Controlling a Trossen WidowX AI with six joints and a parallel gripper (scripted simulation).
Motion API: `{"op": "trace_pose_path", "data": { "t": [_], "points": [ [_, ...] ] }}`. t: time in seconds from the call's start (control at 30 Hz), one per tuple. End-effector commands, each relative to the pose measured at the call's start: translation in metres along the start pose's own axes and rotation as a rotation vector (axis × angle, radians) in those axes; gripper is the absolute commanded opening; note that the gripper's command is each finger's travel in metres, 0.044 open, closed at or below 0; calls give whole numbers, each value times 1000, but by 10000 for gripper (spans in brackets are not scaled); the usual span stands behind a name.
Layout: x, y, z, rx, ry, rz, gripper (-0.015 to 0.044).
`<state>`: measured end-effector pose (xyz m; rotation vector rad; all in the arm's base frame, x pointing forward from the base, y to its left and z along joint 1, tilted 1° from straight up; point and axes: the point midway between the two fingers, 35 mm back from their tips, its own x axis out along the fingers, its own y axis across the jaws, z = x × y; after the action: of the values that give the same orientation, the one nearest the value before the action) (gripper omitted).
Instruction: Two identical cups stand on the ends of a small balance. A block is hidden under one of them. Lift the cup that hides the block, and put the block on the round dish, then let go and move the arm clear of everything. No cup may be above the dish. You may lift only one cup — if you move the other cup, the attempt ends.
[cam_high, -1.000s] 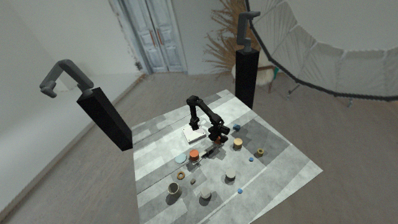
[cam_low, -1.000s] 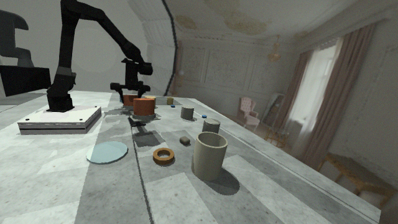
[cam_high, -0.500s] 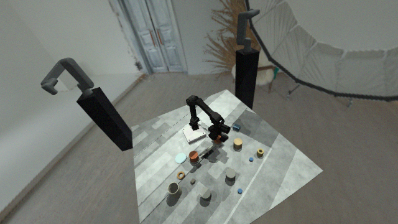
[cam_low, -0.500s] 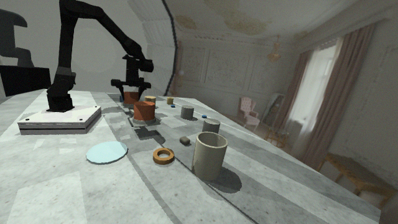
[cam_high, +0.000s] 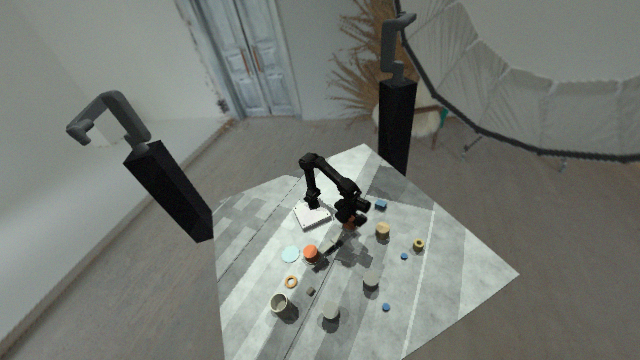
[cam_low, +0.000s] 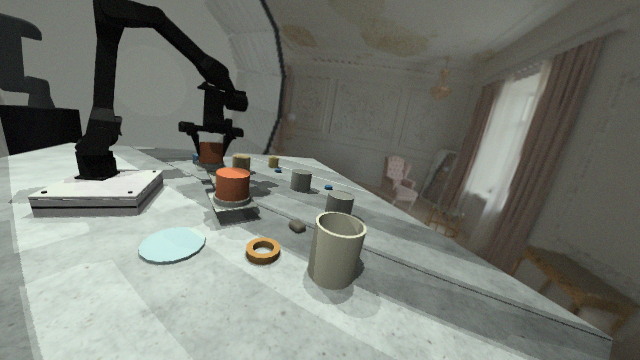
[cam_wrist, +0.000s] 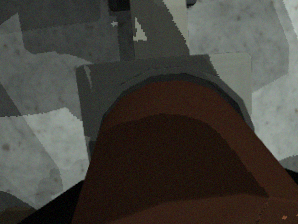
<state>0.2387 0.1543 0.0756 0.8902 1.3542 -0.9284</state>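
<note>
My gripper (cam_high: 350, 223) (cam_low: 212, 150) (cam_wrist: 176, 182) is shut on the far orange-brown cup (cam_low: 211, 156) (cam_wrist: 175, 102), upright at the far end of the balance (cam_high: 331, 243) (cam_low: 250, 205) (cam_wrist: 235, 72). The grey seat rim shows close around the cup's lower edge; whether a small gap lies between them I cannot tell. The other orange cup (cam_high: 310, 251) (cam_low: 232, 185) stands upright on the near end, which is tilted down. The pale blue round dish (cam_high: 290, 254) (cam_low: 172, 245) is bare, beside the near end. The block is visible.
An orange ring (cam_high: 286, 283) (cam_low: 251, 254), a small grey lump (cam_high: 310, 291) (cam_low: 297, 226) and a tall beige cup (cam_low: 334, 260) lie beyond the dish. Two grey cylinders (cam_high: 371, 279) (cam_high: 330, 310), a tan cylinder (cam_high: 382, 230) and a blue block (cam_high: 381, 204) stand farther off.
</note>
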Motion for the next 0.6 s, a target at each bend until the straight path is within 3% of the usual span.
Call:
{"op": "trace_pose_path", "data": {
  "t": [0.0, 0.57],
  "points": [
    [-10, 5, -3, 3, 13, 22, 0],
    [-31, 5, -2, 3, 13, 22, 0]
  ]
}}
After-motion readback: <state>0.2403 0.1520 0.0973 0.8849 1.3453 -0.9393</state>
